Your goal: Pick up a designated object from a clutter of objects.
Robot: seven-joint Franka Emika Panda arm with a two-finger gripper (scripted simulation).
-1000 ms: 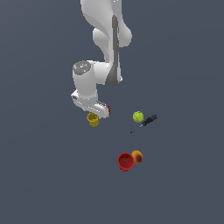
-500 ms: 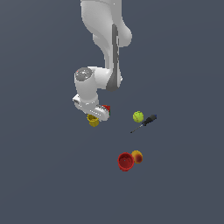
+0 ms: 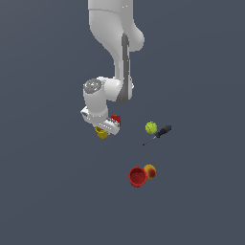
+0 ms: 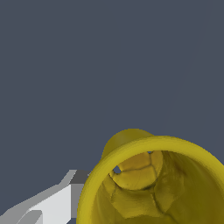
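Note:
The yellow cup (image 3: 102, 133), the designated object, stands upright at the exterior view's left of the clutter. My gripper (image 3: 101, 128) is straight above it, low enough that the hand hides the cup's top and the fingertips. In the wrist view the yellow cup (image 4: 153, 183) fills the lower right of the frame very close, seen down its open mouth. One grey-white finger (image 4: 52, 203) reaches down just outside the rim, partly behind it. The other finger does not show. The jaws look spread, with nothing clamped.
A red-and-white box (image 3: 115, 118) sits right behind the hand. Toward the exterior view's right lie a yellow-green ball (image 3: 151, 128) and a black-handled screwdriver (image 3: 160, 133). Nearer the front are a red cup (image 3: 137, 176) and an orange-red fruit (image 3: 150, 171).
The arm has come down over the yellow cup during the last second and now covers its top. The cup and the other items have stayed in place.

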